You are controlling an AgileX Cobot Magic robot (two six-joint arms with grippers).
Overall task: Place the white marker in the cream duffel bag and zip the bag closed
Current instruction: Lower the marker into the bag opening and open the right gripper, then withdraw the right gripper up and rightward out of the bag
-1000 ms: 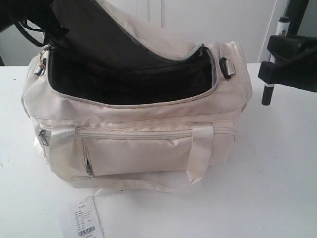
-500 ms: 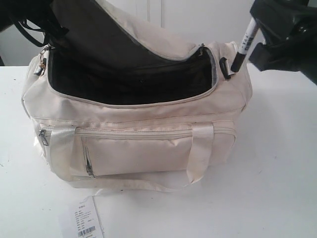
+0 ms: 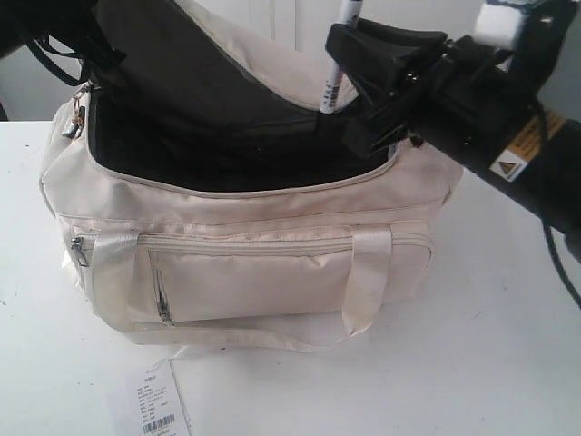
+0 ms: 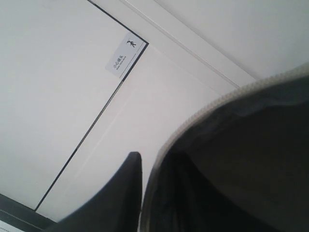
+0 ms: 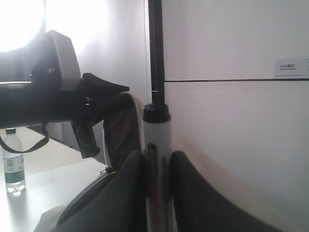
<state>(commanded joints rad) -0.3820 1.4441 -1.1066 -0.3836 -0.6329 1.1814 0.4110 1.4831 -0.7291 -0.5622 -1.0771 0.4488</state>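
1. In the upper left of the exterior view, the bag's flap (image 3: 209, 64) stands raised with its dark lining showing. In the left wrist view, one finger (image 4: 126, 188) of the left gripper (image 4: 145, 166) lies just beside the flap's zip edge. I cannot tell whether it grips.
2. A paper tag (image 3: 154, 409) lies at the lower left on the table (image 3: 508, 318).
3. The bag (image 3: 272, 272) fills the centre, with its main mouth wide open.
4. The marker (image 3: 332, 86) stands nearly upright at the upper centre-right, over the right end of the mouth.
5. The right gripper (image 3: 349, 91) reaches in from the upper right, its jaws narrow and clamped on the marker's barrel.
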